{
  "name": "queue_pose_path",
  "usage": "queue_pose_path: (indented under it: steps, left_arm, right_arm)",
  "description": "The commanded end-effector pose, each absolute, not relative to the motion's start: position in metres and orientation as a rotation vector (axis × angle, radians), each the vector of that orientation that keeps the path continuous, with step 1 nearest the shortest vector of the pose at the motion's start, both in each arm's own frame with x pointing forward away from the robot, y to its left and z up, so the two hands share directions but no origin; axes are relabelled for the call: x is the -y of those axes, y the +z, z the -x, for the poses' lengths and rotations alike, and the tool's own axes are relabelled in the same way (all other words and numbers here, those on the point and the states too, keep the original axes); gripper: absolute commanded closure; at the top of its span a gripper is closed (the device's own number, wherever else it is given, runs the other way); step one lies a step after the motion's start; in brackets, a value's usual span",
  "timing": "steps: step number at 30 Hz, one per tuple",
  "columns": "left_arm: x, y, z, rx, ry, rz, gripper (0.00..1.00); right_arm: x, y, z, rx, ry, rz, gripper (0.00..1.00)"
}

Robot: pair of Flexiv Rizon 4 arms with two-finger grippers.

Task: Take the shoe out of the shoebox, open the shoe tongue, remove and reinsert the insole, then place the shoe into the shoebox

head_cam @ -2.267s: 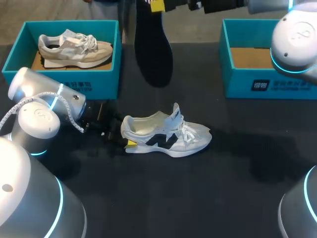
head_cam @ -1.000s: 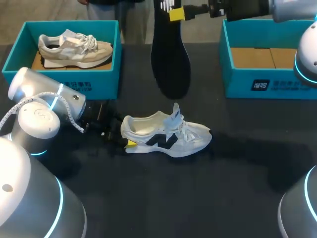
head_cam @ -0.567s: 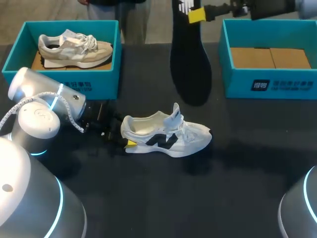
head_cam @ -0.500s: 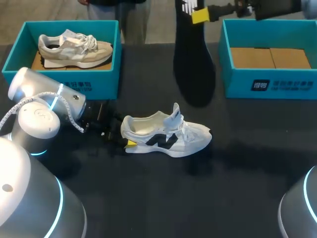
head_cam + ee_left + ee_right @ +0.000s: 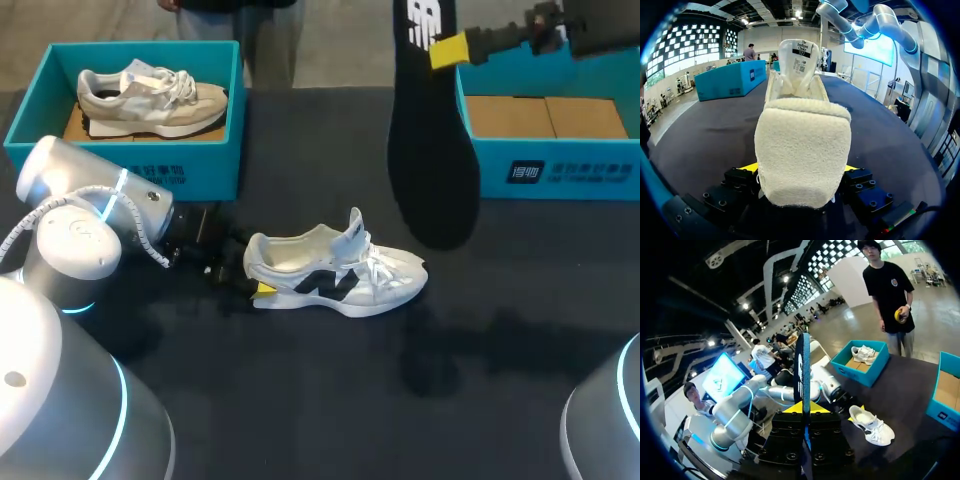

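Observation:
A white shoe (image 5: 335, 270) with a black logo lies on its sole mid-table, tongue raised. My left gripper (image 5: 258, 289) is at its heel. In the left wrist view the fleecy heel (image 5: 802, 145) sits between the yellow fingertips (image 5: 751, 167), which touch it on both sides. My right gripper (image 5: 452, 48) is high at the back right, shut on the heel end of a black insole (image 5: 432, 150). The insole hangs toe-down above the table, right of the shoe. In the right wrist view the insole (image 5: 802, 372) stands edge-on between the fingers of the right gripper (image 5: 804, 409), with the shoe (image 5: 872, 427) far below.
A teal shoebox (image 5: 215, 160) at the back left holds a beige shoe (image 5: 150, 98). A second teal shoebox (image 5: 560, 165) at the back right shows only its cardboard floor. Dark tabletop stretches around and in front of the white shoe.
My right arm has carried the hanging insole to the right, towards the right box. The left arm and the shoe have not moved.

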State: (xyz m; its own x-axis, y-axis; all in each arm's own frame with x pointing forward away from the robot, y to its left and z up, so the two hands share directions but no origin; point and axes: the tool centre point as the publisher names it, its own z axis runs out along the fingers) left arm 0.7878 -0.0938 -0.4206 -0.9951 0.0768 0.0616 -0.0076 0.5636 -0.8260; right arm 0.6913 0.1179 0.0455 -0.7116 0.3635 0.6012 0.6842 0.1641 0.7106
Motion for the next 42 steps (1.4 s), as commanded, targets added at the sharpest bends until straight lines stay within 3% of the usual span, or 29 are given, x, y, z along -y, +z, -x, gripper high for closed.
queue_pose_path:
  steps: [1, 42]
  left_arm:
    - [0.095, -0.426, -0.787, 2.698, 1.421, 0.060, 1.00]
    - [0.095, -0.426, -0.787, 2.698, 1.421, 0.060, 1.00]
  right_arm:
    - [-0.109, 0.040, -0.671, 2.129, -1.592, 1.033, 1.00]
    - [-0.123, 0.030, -0.648, 2.067, -1.589, 1.055, 1.00]
